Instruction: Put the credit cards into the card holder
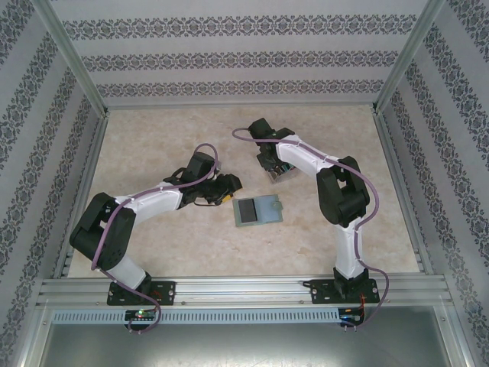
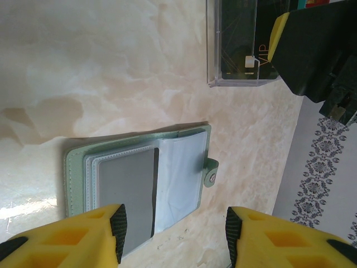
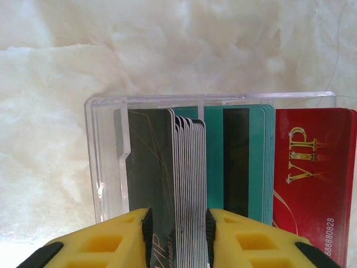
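Nearest the lens: right gripper (image 3: pixel 178 240), yellow ribbed fingers, black pads. They are part open around a bundle of credit cards (image 3: pixel 189 167), not yet closed on it.

Cards stand on edge in a clear tray (image 3: pixel 106 156) of rigid moulded plastic with rounded corners. They are packed face to face, long axes parallel and running away from the gripper.
- dark grey card (image 3: pixel 148 162): matte, fine gold lines
- silvery thin edges beside it
- teal card (image 3: pixel 215 156): glossy, black stripe along its length
- red card (image 3: pixel 312 178): gold "VIP" lettering

Tray sits around mid-tabletop.

Left gripper (image 2: pixel 175 234): fingers spread wide, nothing between them, hanging over the card holder (image 2: pixel 75 178).

Holder lies open and flat just nearer the tabletop's (image 2: pixel 111 67) near edge than the tray. Its long axis is roughly parallel to that edge, and its snap tab (image 2: pixel 212 170) points toward the right edge. Grey-green leatherette with stitched border and clear, shiny plastic sleeves. A grey card (image 2: pixel 125 195) fills the left sleeve.
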{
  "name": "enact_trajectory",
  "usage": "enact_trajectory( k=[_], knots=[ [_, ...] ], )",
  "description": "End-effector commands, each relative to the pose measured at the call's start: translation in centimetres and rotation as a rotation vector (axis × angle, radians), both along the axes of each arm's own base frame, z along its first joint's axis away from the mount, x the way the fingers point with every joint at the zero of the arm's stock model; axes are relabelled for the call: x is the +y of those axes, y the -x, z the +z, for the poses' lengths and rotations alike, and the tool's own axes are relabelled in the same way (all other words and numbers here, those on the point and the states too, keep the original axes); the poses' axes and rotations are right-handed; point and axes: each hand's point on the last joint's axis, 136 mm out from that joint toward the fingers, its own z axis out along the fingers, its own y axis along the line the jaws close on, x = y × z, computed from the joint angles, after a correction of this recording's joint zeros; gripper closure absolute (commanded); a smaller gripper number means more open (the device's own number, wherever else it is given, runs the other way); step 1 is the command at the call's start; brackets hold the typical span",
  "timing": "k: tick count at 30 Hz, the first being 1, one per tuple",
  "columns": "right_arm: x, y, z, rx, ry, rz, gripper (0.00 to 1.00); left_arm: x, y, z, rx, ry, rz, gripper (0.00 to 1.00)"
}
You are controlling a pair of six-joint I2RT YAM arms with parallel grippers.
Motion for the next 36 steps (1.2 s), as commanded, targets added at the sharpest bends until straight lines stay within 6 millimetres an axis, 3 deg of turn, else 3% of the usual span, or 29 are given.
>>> enact_trajectory(
  k=[1, 3, 9, 20, 28, 36],
  knots=[
    [-0.9, -0.3, -0.7, 0.010, 0.030, -0.010, 0.68, -0.2, -0.1, -0.2, -0.002, 0.007, -0.009, 0.47],
    [-1.2, -0.5, -0.8, -0.004, 0.063, -0.010, 0.69, -0.1, -0.2, -0.2, -0.002, 0.006, -0.007, 0.47],
    [-1.2, -1.2, 1.9, -0.111, 0.112, 0.014, 0.70, -0.1, -0.2, -0.2, -0.003, 0.010, -0.004, 0.48],
    [-1.7, -1.0, 1.7, -0.085, 0.096, 0.016, 0.98, -0.1, -0.1, -0.3, -0.001, 0.008, -0.008, 0.48],
    [-1.9, -0.8, 2.2, -0.091, 0.072, 0.007, 0.99, -0.2, -0.3, -0.1, -0.003, 0.012, -0.006, 0.47],
    [-1.5, -0.5, 4.2, -0.101, -0.085, -0.013, 1.00, -0.3, -0.3, -0.2, 0.001, 0.007, -0.013, 0.48]
  ],
)
